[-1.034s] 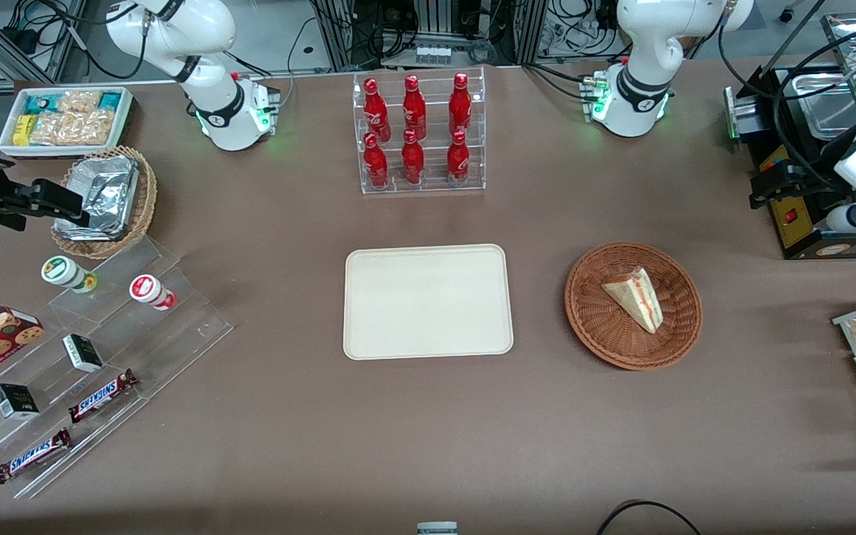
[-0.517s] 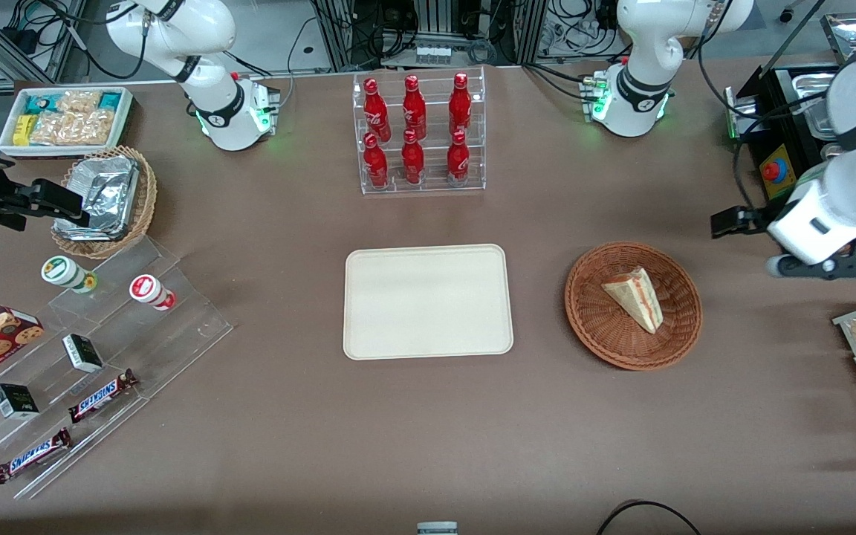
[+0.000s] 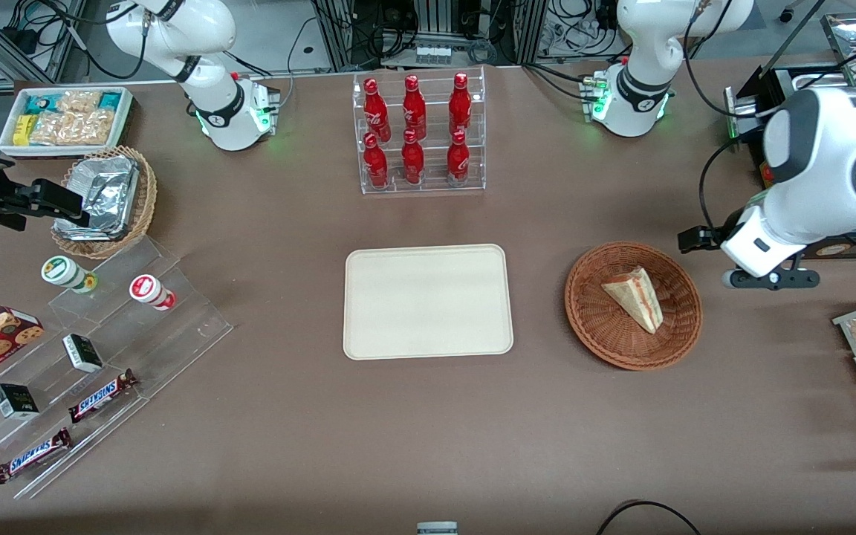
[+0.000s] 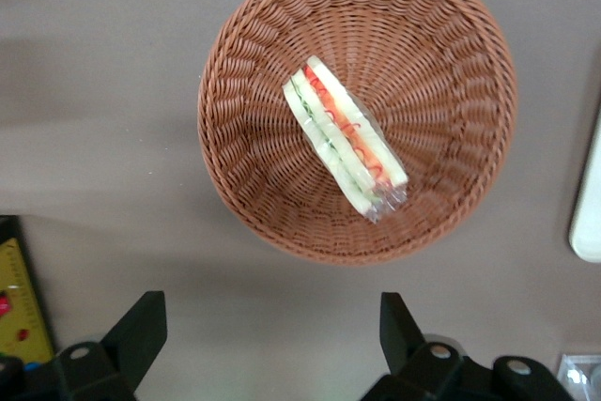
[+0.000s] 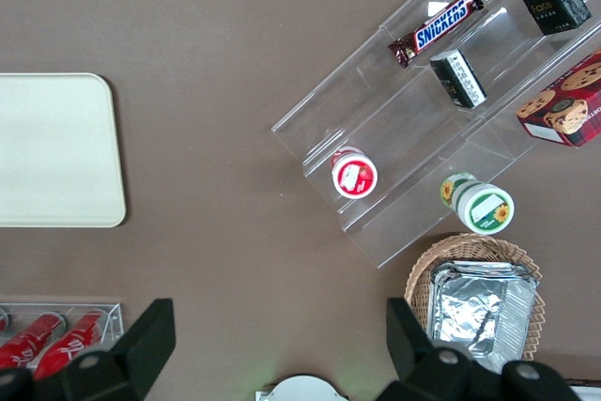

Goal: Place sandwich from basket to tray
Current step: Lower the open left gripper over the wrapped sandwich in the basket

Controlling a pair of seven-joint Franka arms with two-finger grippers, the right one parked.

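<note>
You have one sandwich (image 3: 634,298), two baskets (image 3: 633,305), one tray (image 3: 427,302), six red bottles (image 3: 414,131), two Snickers bars (image 3: 67,426), and one gripper (image 4: 272,331) above the table.

Left arm: has swung in from the working arm's end of the table toward the basket (image 3: 633,305); a second ago it sat by the black equipment at the table edge.
Gripper (image 4: 272,331): now high above the table, short of the basket rim, fingers spread wide apart with nothing between them.
Wrist view: basket and the sandwich (image 4: 344,137) inside it now lie ahead of the fingertips (image 4: 143,321).
</note>
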